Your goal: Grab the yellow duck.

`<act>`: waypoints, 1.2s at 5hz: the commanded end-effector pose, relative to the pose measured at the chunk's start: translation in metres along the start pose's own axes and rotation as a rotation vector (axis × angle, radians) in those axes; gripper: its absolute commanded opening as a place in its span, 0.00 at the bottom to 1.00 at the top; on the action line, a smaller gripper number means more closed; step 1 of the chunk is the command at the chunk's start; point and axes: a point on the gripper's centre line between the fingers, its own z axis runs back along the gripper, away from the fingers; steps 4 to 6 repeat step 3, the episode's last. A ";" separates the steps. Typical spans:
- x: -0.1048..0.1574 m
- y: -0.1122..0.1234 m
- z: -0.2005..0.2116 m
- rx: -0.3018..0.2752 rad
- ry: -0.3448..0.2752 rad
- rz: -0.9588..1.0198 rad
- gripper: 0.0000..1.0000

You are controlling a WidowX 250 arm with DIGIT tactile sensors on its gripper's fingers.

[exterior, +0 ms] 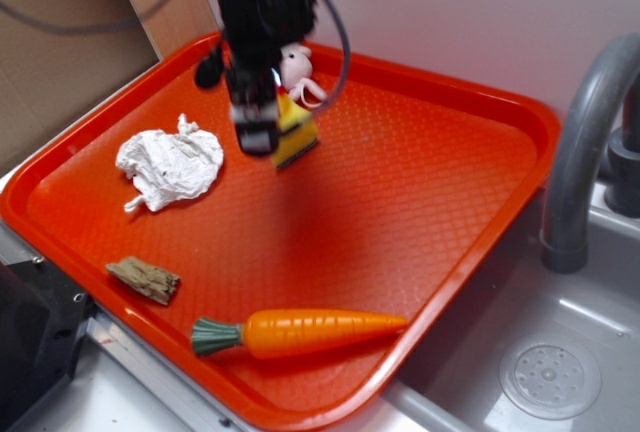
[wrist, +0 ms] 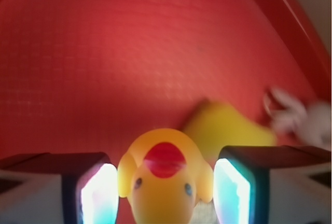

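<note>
1. One thing is to be grabbed: the duck (wrist: 165,182), which is seen in the wrist view between the two fingers (wrist: 96,195) of the gripper (exterior: 257,138), its beak facing the camera.
2. From outside, the gripper is seen raised over the far part of the tray (exterior: 440,252), beside the sponge (exterior: 295,132); the duck itself is hidden there by the arm.
3. The fingers are closed, one on each side of the duck. No gap is left on either side: both pads touch the duck in the wrist view.
4. The approach and alignment are judged done: the duck is centred between the pads.
5. By this judgement, the squeeze and the lift off the tray are done too.
6. The sponge lies just behind the duck, and a pale plush toy (exterior: 297,70) lies farther right in the wrist view; neither is between the fingers.
7. The crumpled paper (exterior: 170,164), the carrot (exterior: 300,333) and the brown scrap (exterior: 145,279) lie well apart, nearer and to the left.
</note>
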 end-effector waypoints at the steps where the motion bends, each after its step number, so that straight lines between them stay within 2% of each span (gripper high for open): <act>1: -0.048 -0.003 0.079 -0.009 -0.022 0.518 0.00; 2: -0.044 -0.013 0.101 -0.054 -0.042 0.769 0.00; 3: -0.024 -0.019 0.106 -0.067 -0.093 0.744 0.00; 6: -0.024 -0.019 0.106 -0.067 -0.093 0.744 0.00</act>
